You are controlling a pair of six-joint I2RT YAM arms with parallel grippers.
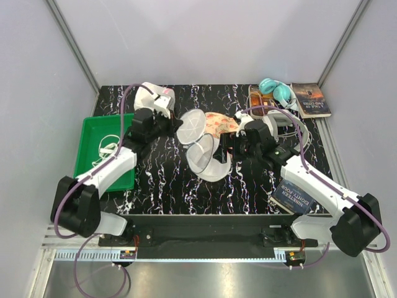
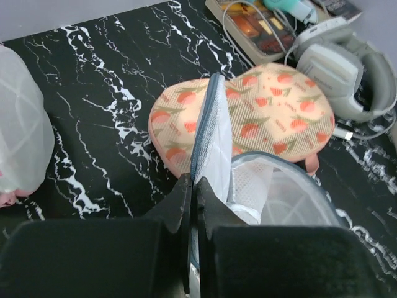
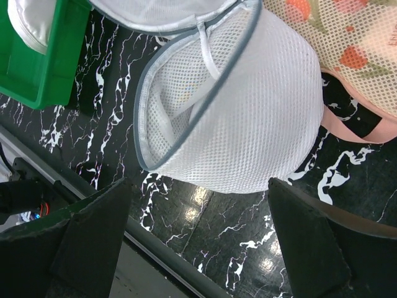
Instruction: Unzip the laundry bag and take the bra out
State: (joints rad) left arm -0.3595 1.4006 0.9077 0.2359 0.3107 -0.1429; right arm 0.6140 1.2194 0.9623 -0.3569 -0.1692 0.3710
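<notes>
The laundry bag (image 1: 208,162) lies unzipped mid-table, its white mesh bowl open and its round lid (image 1: 191,127) standing up. My left gripper (image 2: 195,183) is shut on the grey zip band of that lid (image 2: 211,136); in the top view it (image 1: 176,126) sits just left of the lid. My right gripper (image 3: 199,180) is open, with the bowl (image 3: 248,124) just beyond its fingertips and untouched. Inside the bowl I see only mesh and white ribs. A small white soft garment, seemingly a face mask (image 1: 108,149) (image 3: 25,22), lies in the green tray (image 1: 87,133).
A floral two-cup item (image 1: 220,123) (image 2: 273,112) lies right behind the bag. A white pouch with pink trim (image 1: 155,96) sits at the back left. Teal headphones (image 1: 276,92), a grey headset (image 2: 347,62) and a book (image 1: 310,99) crowd the back right. Another book (image 1: 291,195) lies under the right arm.
</notes>
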